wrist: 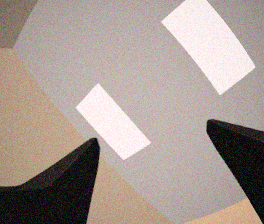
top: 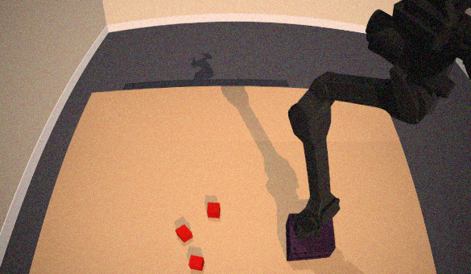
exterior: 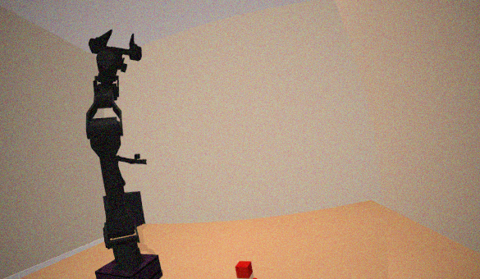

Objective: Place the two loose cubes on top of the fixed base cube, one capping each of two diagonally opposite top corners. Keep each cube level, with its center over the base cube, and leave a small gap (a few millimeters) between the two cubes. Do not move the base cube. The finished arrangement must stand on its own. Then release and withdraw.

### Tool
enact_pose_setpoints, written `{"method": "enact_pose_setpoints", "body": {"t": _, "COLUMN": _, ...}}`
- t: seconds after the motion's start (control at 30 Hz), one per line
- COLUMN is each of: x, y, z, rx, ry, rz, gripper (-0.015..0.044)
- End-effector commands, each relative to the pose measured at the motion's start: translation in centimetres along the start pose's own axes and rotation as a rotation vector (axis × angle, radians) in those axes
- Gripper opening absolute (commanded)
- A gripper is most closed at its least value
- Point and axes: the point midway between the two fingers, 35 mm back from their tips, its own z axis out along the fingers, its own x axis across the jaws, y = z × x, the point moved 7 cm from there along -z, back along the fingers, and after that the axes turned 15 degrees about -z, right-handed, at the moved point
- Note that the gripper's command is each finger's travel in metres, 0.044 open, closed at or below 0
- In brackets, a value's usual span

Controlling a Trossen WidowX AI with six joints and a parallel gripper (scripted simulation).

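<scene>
Three red cubes lie apart from one another on the table in the top view: one cube (top: 213, 210) at the back right, one turned cube (top: 183, 233) at the left and one cube (top: 196, 263) nearest the bottom edge. They look alike, so I cannot tell which is the fixed base cube. The exterior view shows one red cube (exterior: 244, 269) at its bottom edge, with a sliver of another beside it. My gripper (exterior: 122, 33) (wrist: 153, 134) is open and empty, raised high above the table and pointing upward, far from the cubes.
The arm stands on a dark purple block (top: 318, 249) (exterior: 151, 268), to the right of the cubes in the top view. The orange table (top: 133, 161) (exterior: 320, 238) has walls beyond it. Two bright ceiling panels (wrist: 113, 122) (wrist: 210, 45) show in the wrist view.
</scene>
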Motion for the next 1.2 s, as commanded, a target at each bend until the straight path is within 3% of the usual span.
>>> {"method": "enact_pose_setpoints", "body": {"t": 0.0, "x": 0.0, "y": 0.1, "z": 0.0, "rx": -0.003, "ry": -0.002, "rz": -0.014, "gripper": 0.0374}}
{"method": "enact_pose_setpoints", "body": {"t": 0.13, "x": 0.4, "y": 2.4, "z": -0.1, "rx": -0.066, "ry": -0.037, "rz": -0.292, "gripper": 0.0269}}
{"method": "enact_pose_setpoints", "body": {"t": 0.17, "x": 0.6, "y": 3.1, "z": -0.2, "rx": -0.085, "ry": -0.048, "rz": -0.376, "gripper": 0.0265}}
{"method": "enact_pose_setpoints", "body": {"t": 0.77, "x": 10.7, "y": 13.7, "z": -2.3, "rx": -0.482, "ry": -0.339, "rz": -1.802, "gripper": 0.0265}}
{"method": "enact_pose_setpoints", "body": {"t": 1.17, "x": 22.0, "y": 16.0, "z": -5.8, "rx": -0.872, "ry": -0.753, "rz": -2.568, "gripper": 0.0265}}
